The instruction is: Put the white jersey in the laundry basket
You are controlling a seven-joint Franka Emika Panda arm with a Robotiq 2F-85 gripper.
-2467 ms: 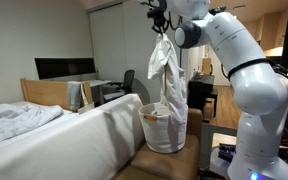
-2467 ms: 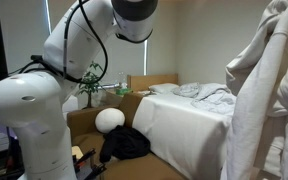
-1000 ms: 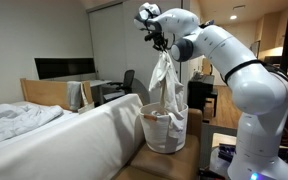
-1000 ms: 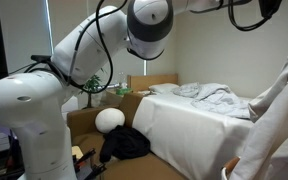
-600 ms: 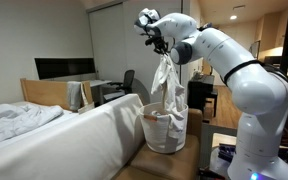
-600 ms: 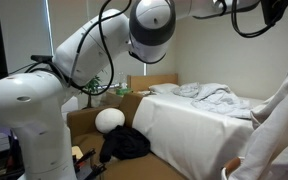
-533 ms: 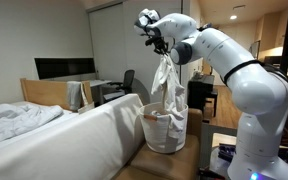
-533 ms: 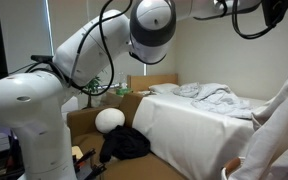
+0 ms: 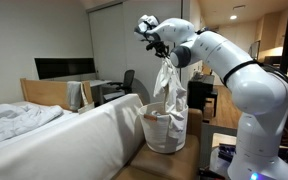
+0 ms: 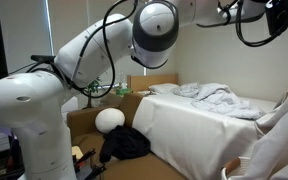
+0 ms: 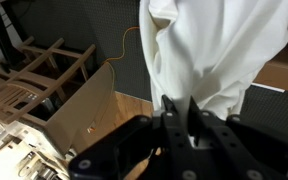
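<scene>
Folds of the white jersey [image 9: 168, 92] hang below my claw [image 9: 160, 47], clamped on its top, down to the laundry basket [image 9: 156, 135]

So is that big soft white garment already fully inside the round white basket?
No, the garment hangs from the gripper, with only its lower end reaching the basket.

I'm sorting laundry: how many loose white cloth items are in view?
2. The white jersey hangs from the gripper, its lower end down at the laundry basket; the rumpled white bedsheet lies on the bed. Others may be hidden inside the basket.
</scene>
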